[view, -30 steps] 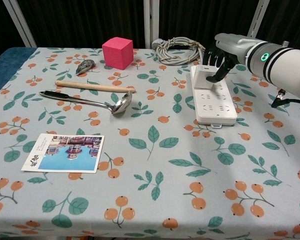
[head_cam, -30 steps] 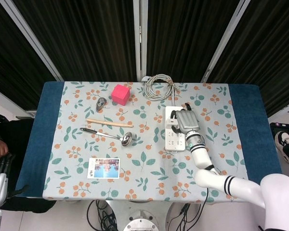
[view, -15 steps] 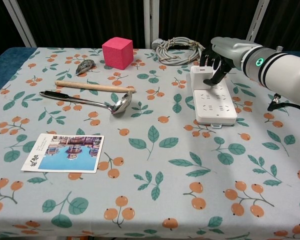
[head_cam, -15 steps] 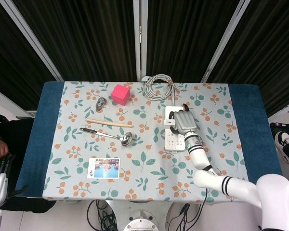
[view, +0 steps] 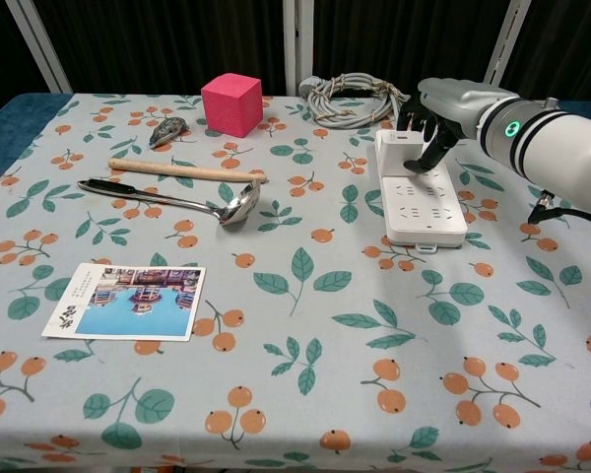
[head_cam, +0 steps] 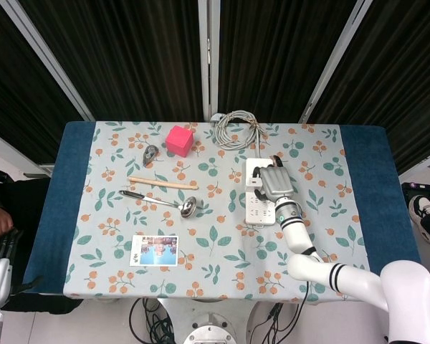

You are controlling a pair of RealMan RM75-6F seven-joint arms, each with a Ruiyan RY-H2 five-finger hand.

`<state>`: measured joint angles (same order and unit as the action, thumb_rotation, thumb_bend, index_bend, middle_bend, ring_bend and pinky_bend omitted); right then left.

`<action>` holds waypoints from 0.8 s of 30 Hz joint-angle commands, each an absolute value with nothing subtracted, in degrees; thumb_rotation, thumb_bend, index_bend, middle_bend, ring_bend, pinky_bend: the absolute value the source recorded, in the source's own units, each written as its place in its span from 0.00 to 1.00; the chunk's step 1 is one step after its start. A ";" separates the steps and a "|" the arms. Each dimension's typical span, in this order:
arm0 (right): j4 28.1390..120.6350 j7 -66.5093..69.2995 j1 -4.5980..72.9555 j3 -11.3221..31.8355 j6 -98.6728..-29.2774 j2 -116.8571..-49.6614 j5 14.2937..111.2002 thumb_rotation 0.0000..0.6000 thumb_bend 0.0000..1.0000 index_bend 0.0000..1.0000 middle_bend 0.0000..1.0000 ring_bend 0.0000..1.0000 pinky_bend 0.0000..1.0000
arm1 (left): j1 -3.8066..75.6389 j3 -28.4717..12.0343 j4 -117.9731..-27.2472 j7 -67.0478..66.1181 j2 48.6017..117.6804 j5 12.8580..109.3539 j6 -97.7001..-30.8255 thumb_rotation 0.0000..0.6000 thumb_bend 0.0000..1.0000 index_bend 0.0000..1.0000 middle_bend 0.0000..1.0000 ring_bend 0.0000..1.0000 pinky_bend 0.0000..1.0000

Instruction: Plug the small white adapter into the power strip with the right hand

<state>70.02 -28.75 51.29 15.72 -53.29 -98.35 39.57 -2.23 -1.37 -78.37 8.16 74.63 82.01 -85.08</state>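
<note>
In the head view, the right hand (head_cam: pixel 272 182) lies over the far half of the power strip (head_cam: pixel 257 209), fingers curled down; the small white adapter shows beside them, to the left of the hand. A coiled cable (head_cam: pixel 236 130) lies beyond the strip.

In the chest view, the right hand (view: pixel 435 111) pinches the small white adapter (view: pixel 411 154) with its fingertips at the far end of the power strip (view: pixel 420 209), the adapter touching the strip's top. The ladle (view: pixel 182 202) lies well left of the strip. The left hand is seen only in the head view, at the lower-left edge
</note>
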 commanded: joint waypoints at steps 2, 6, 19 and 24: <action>70.04 -28.95 51.20 15.66 -53.11 -98.28 39.55 1.00 0.63 0.78 0.62 0.34 0.00 | -2.26 -1.37 -78.39 8.17 74.64 81.98 -85.09 1.00 0.00 0.06 0.00 0.00 0.00; 70.63 -29.42 51.12 15.51 -52.46 -97.73 39.09 1.00 0.62 0.70 0.57 0.32 0.00 | -2.27 -1.38 -78.41 8.14 74.62 82.03 -85.16 1.00 0.00 0.06 0.00 0.00 0.00; 75.16 -27.98 49.82 15.84 -53.07 -94.25 40.04 1.00 0.22 0.27 0.30 0.10 0.00 | -2.41 -1.47 -78.89 7.86 74.31 82.39 -85.90 1.00 0.00 0.06 0.00 0.00 0.00; 77.69 -27.37 49.05 15.51 -53.44 -92.48 40.84 1.00 0.21 0.25 0.29 0.08 0.00 | -2.44 -1.46 -79.23 7.56 74.12 82.53 -86.11 1.00 0.00 0.06 0.00 0.00 0.00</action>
<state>76.99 -27.59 49.34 15.65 -53.30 -93.04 40.55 -2.44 -1.46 -79.24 7.55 74.12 82.53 -86.11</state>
